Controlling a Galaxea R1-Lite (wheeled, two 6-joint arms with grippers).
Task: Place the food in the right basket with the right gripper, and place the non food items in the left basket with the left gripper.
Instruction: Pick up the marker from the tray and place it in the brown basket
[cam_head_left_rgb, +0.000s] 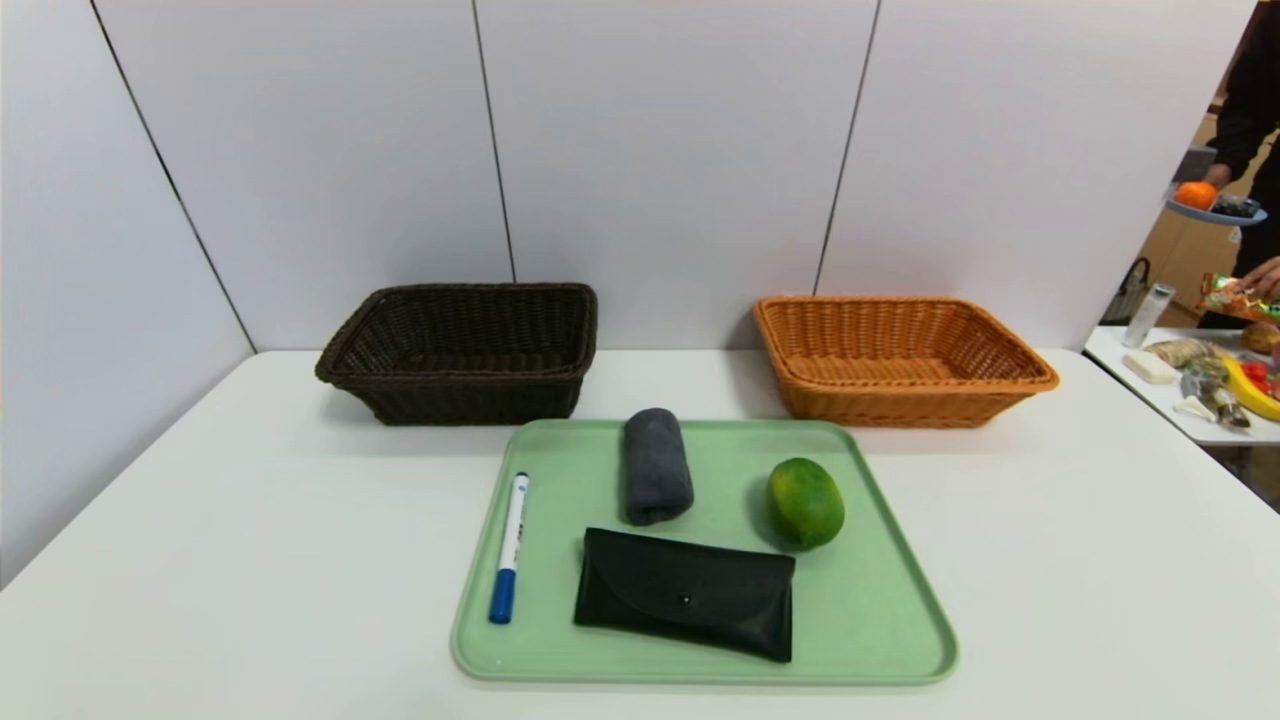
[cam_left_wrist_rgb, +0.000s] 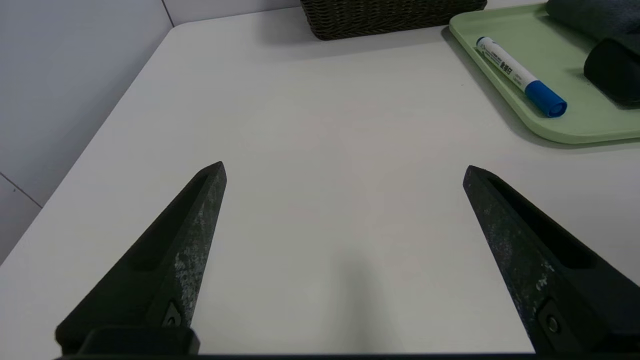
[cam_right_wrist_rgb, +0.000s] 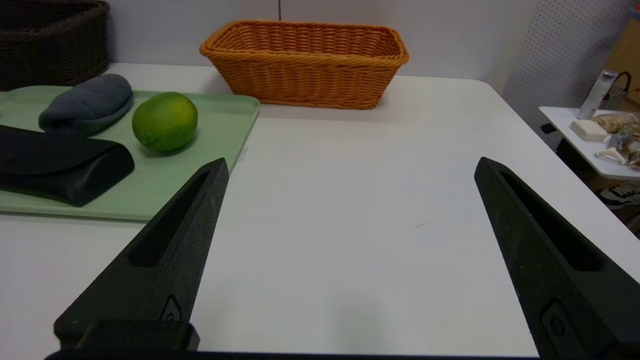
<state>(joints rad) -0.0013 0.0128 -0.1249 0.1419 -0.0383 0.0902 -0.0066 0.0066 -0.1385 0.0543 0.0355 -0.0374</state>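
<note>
Fingers wide, all goods on tray

Black pouch (cam_head_left_rgb: 686, 595) nearest you on the green tray (cam_head_left_rgb: 870, 630), snap flap facing up, lying a bit askew! Marker (cam_head_left_rgb: 509, 550) on your L, blue cap twd you, and the rolled grey towel (cam_head_left_rgb: 657, 467) sits behind the pouch. Over on the R side of the tray, your green citrus (cam_head_left_rgb: 805, 503), yellowish patch showing!

Behind the tray on the white desk (cam_head_left_rgb: 250, 560): dark brown basket (cam_head_left_rgb: 460, 355) back L, orange-tan basket (cam_head_left_rgb: 905, 360) back R, both w/ nothing seen in them.

And your grippers? Left gripper (cam_left_wrist_rgb: 345, 167) hangs over the desk on the L side of the tray, fingers wide open, nothing held. Right gripper (cam_right_wrist_rgb: 352, 162) over the desk on the R side, fingers wide open too, nothing btwn them!
</note>
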